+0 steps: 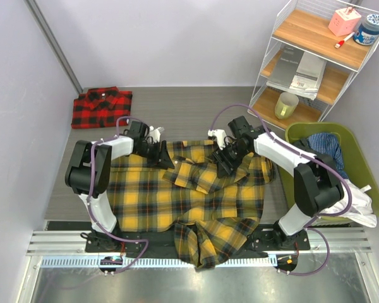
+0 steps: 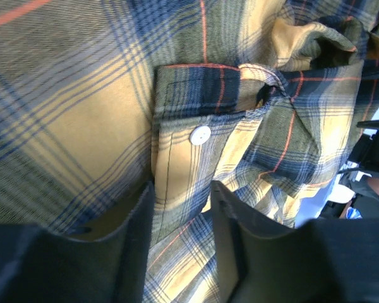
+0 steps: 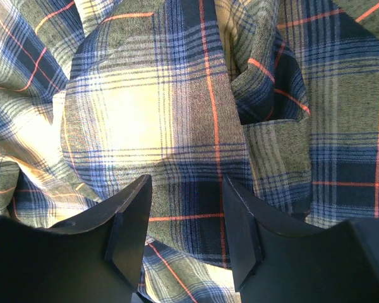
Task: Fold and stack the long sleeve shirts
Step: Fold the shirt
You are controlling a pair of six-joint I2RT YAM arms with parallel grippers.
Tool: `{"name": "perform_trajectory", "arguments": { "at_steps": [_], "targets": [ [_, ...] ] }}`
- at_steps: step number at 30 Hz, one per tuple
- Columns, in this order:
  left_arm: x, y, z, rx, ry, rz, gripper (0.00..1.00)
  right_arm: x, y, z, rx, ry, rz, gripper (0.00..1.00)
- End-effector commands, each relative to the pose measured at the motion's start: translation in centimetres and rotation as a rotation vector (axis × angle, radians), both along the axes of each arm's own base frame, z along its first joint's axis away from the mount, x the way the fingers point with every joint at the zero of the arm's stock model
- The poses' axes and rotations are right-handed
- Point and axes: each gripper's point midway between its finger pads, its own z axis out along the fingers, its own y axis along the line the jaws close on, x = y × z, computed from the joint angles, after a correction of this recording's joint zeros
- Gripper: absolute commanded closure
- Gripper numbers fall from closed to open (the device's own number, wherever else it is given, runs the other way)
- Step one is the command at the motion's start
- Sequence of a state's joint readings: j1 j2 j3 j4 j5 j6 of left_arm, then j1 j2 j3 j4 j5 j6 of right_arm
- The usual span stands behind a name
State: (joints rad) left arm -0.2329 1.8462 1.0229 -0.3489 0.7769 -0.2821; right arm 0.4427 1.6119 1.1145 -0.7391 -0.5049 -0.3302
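Note:
The yellow-and-black check shirt (image 1: 177,202) lies spread and rumpled on the table in front of the arm bases, its lower part hanging over the near edge. The red-and-black check shirt (image 1: 101,107) lies folded at the back left. My left gripper (image 1: 159,156) is at the yellow shirt's upper left, open, with a buttoned cuff (image 2: 199,136) just ahead of its fingers (image 2: 132,240). My right gripper (image 1: 226,163) is at the upper right over bunched cloth (image 3: 177,113), open, its fingers (image 3: 129,221) astride the fabric without pinching it.
A white wire shelf rack (image 1: 316,57) stands at the back right with a mug (image 1: 285,105), papers and jars. A green basket (image 1: 341,158) of clothes sits at the right, close to the right arm. A metal rail (image 1: 189,252) runs along the near edge.

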Motion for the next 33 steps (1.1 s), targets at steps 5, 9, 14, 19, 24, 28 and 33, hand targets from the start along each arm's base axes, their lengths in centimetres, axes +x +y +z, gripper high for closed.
{"name": "perform_trajectory", "arguments": {
  "at_steps": [5, 9, 14, 19, 24, 28, 33],
  "targets": [
    [0.3, -1.6, 2.7, -0.112, -0.101, -0.054, 0.69, 0.1, 0.5, 0.3, 0.033, 0.009, -0.004, 0.46],
    [0.4, -1.6, 2.0, -0.1, -0.09, -0.05, 0.58, 0.3, 0.6, 0.5, 0.038, -0.001, -0.003, 0.46],
    [1.5, -1.9, 0.5, -0.076, -0.071, -0.042, 0.67, 0.7, 0.6, 1.2, 0.042, -0.031, -0.002, 0.45],
    [1.2, -2.3, 3.7, -0.083, -0.12, -0.111, 1.0, 3.3, -0.8, 4.9, 0.102, -0.128, -0.068, 0.4],
    [-1.1, -3.4, 11.3, -0.097, -0.325, -0.288, 1.0, 7.1, -2.3, 10.0, 0.167, -0.234, -0.192, 0.34],
    [-6.0, -5.0, 18.3, -0.096, -0.524, -0.546, 1.0, 9.2, -3.0, 10.7, 0.182, -0.262, -0.255, 0.33],
    [-14.1, -7.8, 23.0, -0.099, -0.737, -0.904, 1.0, 9.4, -2.5, 10.2, 0.225, -0.225, -0.265, 0.38]
  ]
}}
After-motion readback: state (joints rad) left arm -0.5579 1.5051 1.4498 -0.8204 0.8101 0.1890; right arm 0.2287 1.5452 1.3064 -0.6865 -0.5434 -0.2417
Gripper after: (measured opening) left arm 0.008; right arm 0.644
